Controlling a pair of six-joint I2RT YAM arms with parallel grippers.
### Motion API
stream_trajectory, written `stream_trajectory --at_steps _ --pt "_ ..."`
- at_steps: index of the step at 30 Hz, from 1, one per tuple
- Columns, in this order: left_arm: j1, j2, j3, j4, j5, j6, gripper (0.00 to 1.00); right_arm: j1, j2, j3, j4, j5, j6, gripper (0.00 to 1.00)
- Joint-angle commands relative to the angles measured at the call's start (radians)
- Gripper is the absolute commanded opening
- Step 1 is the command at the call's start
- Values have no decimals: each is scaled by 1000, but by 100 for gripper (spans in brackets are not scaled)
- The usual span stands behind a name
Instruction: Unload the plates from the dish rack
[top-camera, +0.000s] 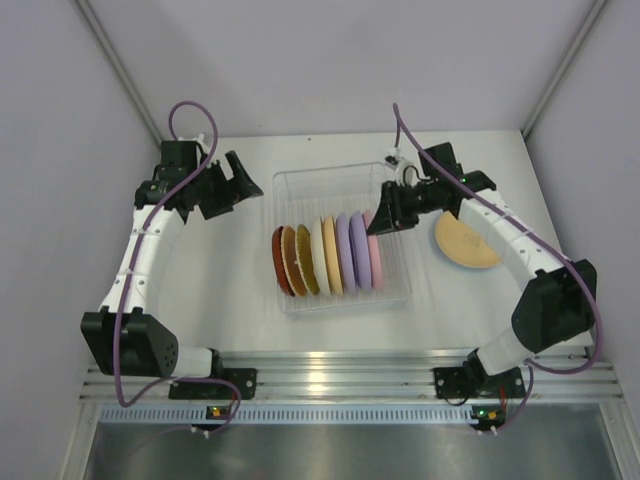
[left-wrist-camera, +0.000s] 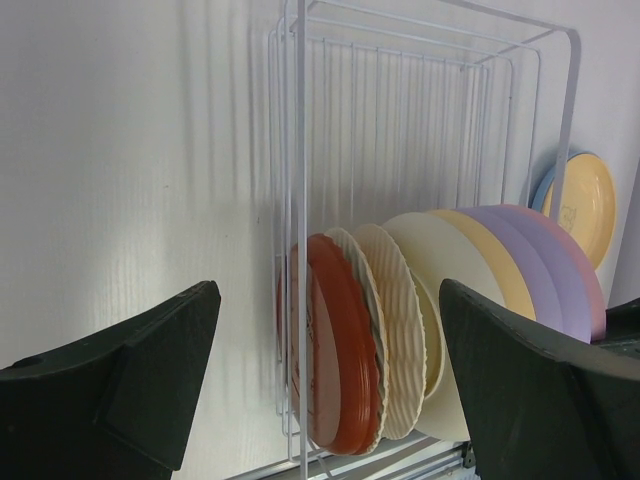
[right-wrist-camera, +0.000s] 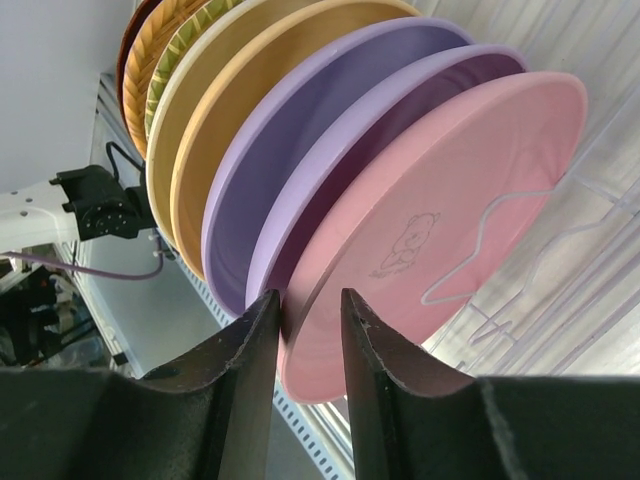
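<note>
Left gripper (top-camera: 243, 182) gapes wide; right gripper (right-wrist-camera: 311, 310) fingers stand narrowly apart

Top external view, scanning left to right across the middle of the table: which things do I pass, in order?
left gripper → red plate → cream plate → lavender plate → pink plate → yellow plate

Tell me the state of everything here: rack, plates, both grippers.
dish rack: loaded, plates standing on edge in a row.
pink plate: upright at row's end, rim between fingers of right gripper.
yellow plate: flat on the table, atop blue plate.
left gripper: open, empty, away from the rack.
right gripper: jaws narrow astride the pink rim; grip unclear.
</note>
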Motion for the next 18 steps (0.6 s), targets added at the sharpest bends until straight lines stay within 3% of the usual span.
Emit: stream_trajectory --at_steps 1,10,11,15,18 --pt "-3 -26 4 10 -5 16 96 24 6 -2 29 -19 -17 31" --pt "-3 -28 1 8 -7 18 96 54 22 -17 33 -15 -12 29" --pt "-3 -28 1 10 -7 18 96 54 22 -16 35 -16 -12 27" --pt "-3 -28 2 10 -5 18 96 42 23 13 24 -44 -22 0" --pt "-5 -28 4 8 -7 19 96 18 20 32 52 -97 -12 0"
